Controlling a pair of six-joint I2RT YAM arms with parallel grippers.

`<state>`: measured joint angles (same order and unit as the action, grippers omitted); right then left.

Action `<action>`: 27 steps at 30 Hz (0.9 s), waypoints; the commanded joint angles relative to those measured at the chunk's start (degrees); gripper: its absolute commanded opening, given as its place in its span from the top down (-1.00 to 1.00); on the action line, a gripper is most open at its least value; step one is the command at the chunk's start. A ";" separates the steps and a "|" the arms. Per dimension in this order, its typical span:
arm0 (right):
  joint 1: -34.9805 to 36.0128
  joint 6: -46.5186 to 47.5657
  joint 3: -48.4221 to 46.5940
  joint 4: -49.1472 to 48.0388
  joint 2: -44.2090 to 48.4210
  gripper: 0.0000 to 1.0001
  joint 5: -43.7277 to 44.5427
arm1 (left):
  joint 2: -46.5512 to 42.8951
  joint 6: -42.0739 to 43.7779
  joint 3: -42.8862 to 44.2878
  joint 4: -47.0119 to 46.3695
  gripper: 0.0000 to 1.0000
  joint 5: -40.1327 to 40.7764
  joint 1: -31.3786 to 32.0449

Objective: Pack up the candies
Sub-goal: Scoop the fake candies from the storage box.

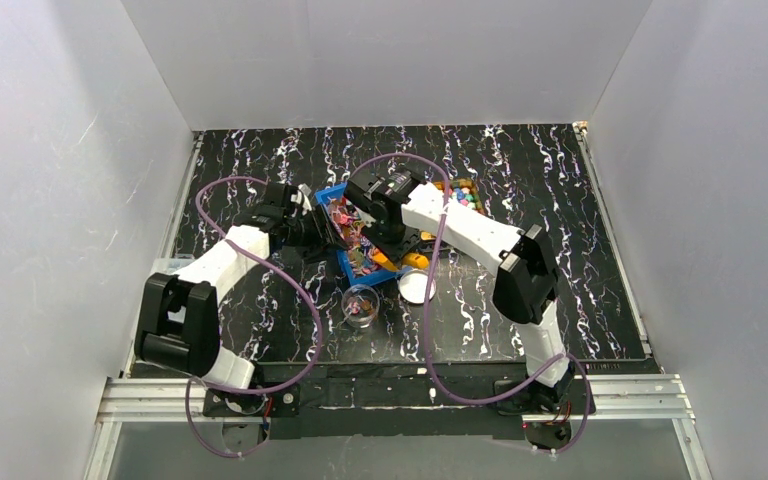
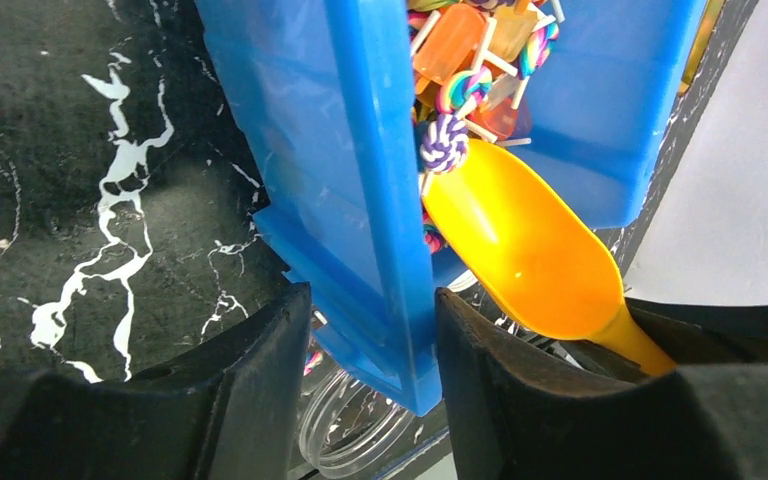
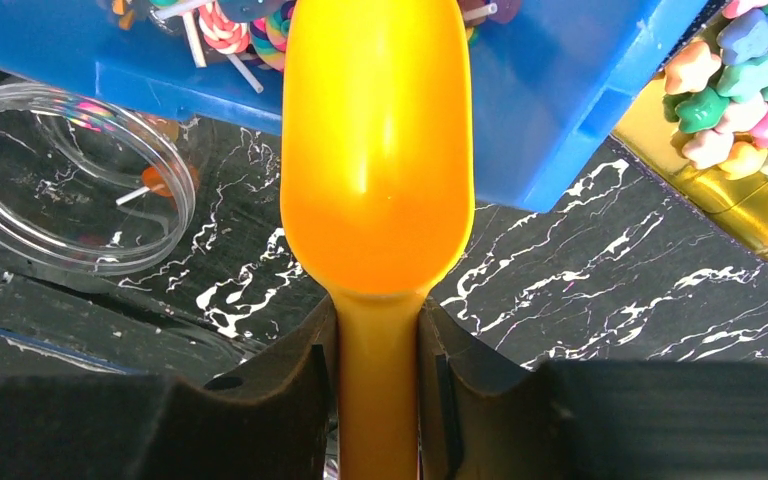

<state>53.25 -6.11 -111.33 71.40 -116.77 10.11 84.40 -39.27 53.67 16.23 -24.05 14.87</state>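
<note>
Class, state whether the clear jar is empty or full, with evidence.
Mostly empty: the clear jar holds only a few candies, its bottom mostly bare.

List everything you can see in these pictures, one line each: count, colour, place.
blue tray: one, blue, table centre
lollipop candies: many, multicoloured, in the blue tray
gold tray: one, gold, beside the blue tray
star candies: many, pastel, in the gold tray
scoop: one, orange, bowl in the blue tray
jar: one, clear, near the blue tray, few candies inside
lid: one, white, beside the jar
table: one, black marbled
left gripper: black, closing on the blue tray's wall
right gripper: black, holding the scoop's handle
</note>
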 commanded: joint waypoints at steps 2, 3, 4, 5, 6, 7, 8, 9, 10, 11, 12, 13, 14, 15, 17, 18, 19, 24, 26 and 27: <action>-0.43 0.59 -2.09 -3.83 -2.08 0.97 -0.45 | 1.46 0.72 2.31 0.11 0.17 -1.68 0.37; -0.43 0.49 -1.61 -4.68 -1.83 0.97 -0.40 | 1.69 0.74 2.39 0.05 0.21 -1.82 0.46; -0.43 0.44 -0.70 -5.84 -1.42 0.97 -0.29 | 1.85 0.83 2.38 0.03 0.26 -1.94 0.52; -0.43 0.34 0.38 -7.16 -0.97 0.97 -0.15 | 2.04 0.94 2.40 0.03 0.30 -2.03 0.56; -0.43 0.12 1.58 -8.52 -0.47 0.97 -0.10 | 2.22 1.04 2.39 0.03 0.34 -2.17 0.71; -0.43 -0.18 2.86 -10.09 -0.02 0.97 -0.08 | 2.38 1.08 2.40 -0.01 0.37 -2.34 0.76; -0.43 -0.51 4.10 -11.57 0.49 0.97 -0.18 | 2.43 1.12 2.33 -0.01 0.40 -2.39 0.79; -0.43 -0.79 5.52 -13.68 1.14 0.97 -0.44 | 2.51 1.24 2.32 0.03 0.42 -2.40 0.93; -0.43 -1.24 7.00 -15.60 1.72 0.97 -0.44 | 2.61 1.38 2.32 0.03 0.45 -2.42 1.05; -0.43 -1.60 8.35 -17.74 2.29 0.97 -0.36 | 2.69 1.46 2.24 0.03 0.47 -2.47 1.08; -0.43 -1.96 9.73 -19.70 2.81 0.97 -0.19 | 2.70 1.55 2.19 0.10 0.49 -2.56 1.16; -0.43 -2.39 11.07 -21.47 3.34 0.97 0.07 | 2.70 1.64 2.15 0.16 0.52 -2.58 1.14; -0.43 -2.68 12.63 -23.34 3.86 0.97 0.46 | 2.70 1.71 2.10 0.20 0.55 -2.58 1.17; -0.43 -2.87 13.76 -25.22 4.24 0.97 0.93 | 2.76 1.81 2.12 0.25 0.59 -2.65 1.24; -0.43 -3.09 16.74 -29.17 5.70 0.97 0.98 | 3.01 2.10 2.26 0.44 0.63 -2.82 1.32; -0.43 -3.16 18.47 -31.38 6.50 0.97 0.90 | 3.17 2.25 2.37 0.65 0.65 -2.89 1.38; -0.43 -3.25 20.12 -33.31 7.29 0.97 0.94 | 3.33 2.47 2.54 0.83 0.67 -3.05 1.43; -0.42 -4.06 27.42 -41.85 10.53 0.97 2.54 | 3.99 3.22 3.14 1.57 0.74 -3.10 2.03; -0.35 -4.40 29.83 -45.10 11.35 0.97 3.30 | 4.30 3.30 3.27 1.70 0.75 -3.10 2.32; -0.34 -4.50 30.73 -46.50 11.53 0.97 3.52 | 4.34 3.24 3.26 1.63 0.76 -3.18 2.46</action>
<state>52.71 -9.17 -84.53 35.73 -105.84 12.16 87.31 -37.47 56.23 14.44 -25.98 15.68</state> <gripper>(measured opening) 0.369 0.265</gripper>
